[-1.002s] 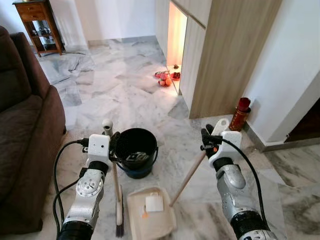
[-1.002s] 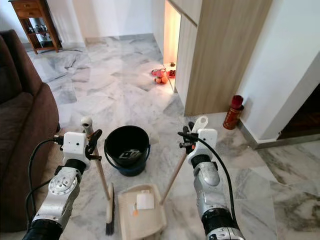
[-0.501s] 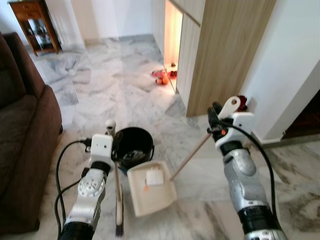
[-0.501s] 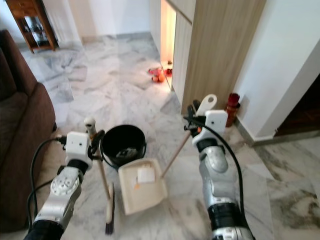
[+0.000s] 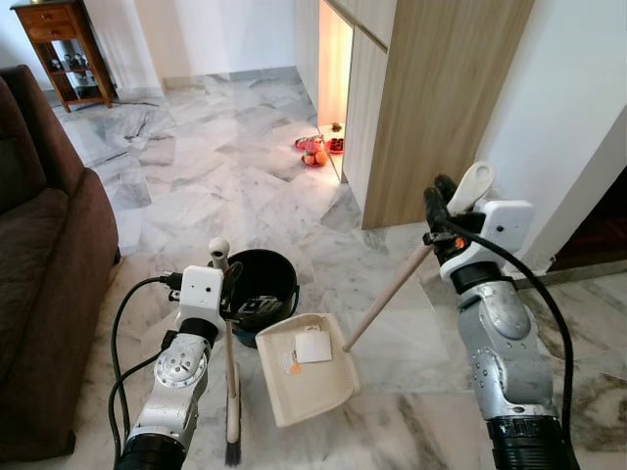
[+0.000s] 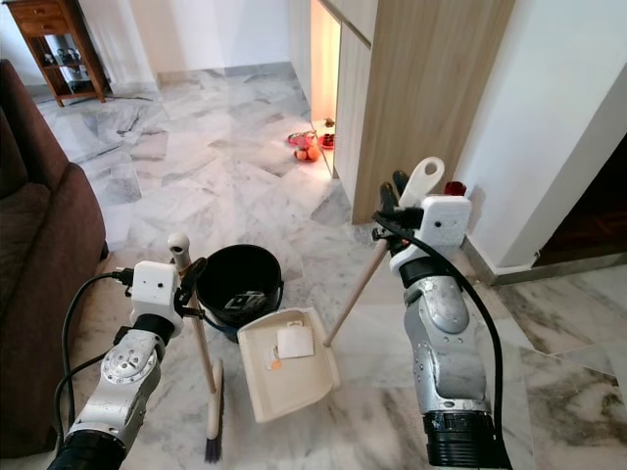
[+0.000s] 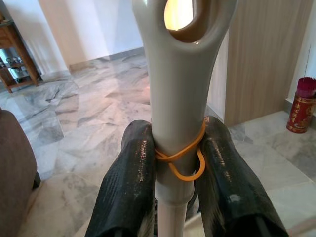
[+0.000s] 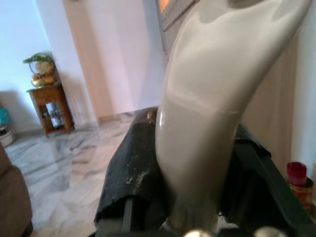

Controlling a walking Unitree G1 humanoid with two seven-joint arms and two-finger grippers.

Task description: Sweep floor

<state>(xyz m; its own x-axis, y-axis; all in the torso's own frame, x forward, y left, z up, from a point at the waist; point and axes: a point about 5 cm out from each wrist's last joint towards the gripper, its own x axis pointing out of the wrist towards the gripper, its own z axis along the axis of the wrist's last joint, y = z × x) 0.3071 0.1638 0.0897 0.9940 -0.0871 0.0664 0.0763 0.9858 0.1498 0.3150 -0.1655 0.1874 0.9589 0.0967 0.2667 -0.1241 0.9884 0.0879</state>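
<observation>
With my right pincer [image 6: 390,213] clenched on the dustpan [image 6: 286,362] handle, its pan hangs beside the bucket [image 6: 239,284]'s near rim; left pincer [image 6: 184,279] grips the broom [image 6: 201,364] upright.

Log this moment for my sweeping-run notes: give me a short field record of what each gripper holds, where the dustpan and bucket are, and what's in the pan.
left gripper: shut on the broom handle, held upright, bristles on the floor
right gripper: shut on the dustpan handle
dustpan: raised and tilted beside the bucket
dustpan contents: a white paper scrap and a small orange bit
bucket: black, on the marble floor between the arms, some debris inside
surroundings: brown sofa on the robot's left, wooden cabinet ahead on the right
</observation>
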